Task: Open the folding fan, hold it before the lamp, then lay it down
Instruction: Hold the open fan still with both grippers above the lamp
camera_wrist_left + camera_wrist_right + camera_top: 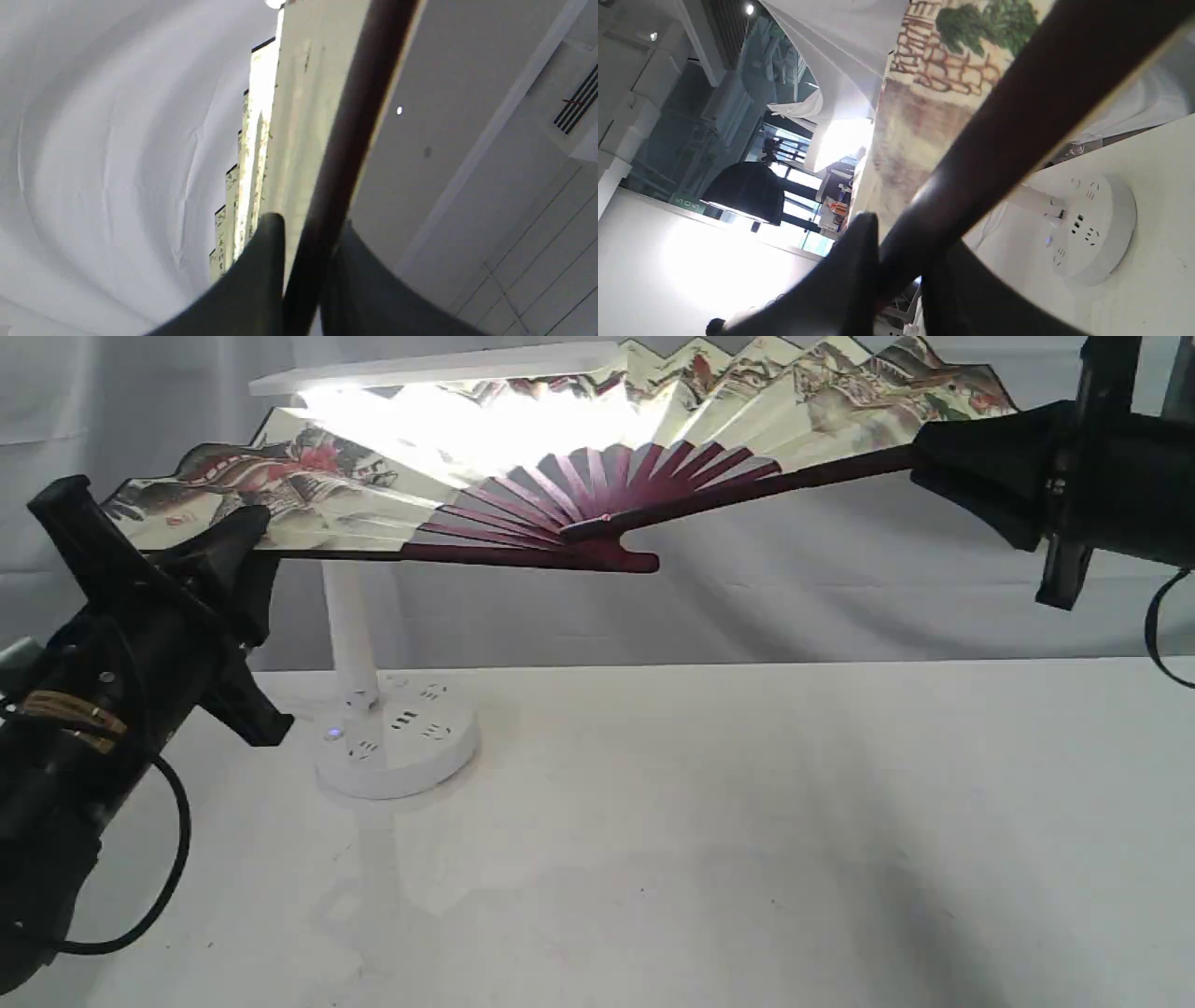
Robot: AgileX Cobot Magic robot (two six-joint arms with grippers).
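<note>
The folding fan (597, 476) is spread wide open and held in the air in front of the lamp (392, 737), whose lit bar head (439, 371) glows through the painted leaf. My left gripper (233, 553) is shut on the fan's left maroon guard (341, 154). At the upper right my right gripper (934, 457) is shut on the other guard (1017, 126). Both wrist views show a dark guard pinched between two black fingers. The lamp's round base (1092, 228) with sockets stands on the white table.
A white table (728, 840) lies below, with a white cloth backdrop (840, 588) behind it. A black cable (168, 859) loops from the left arm near the table's left edge.
</note>
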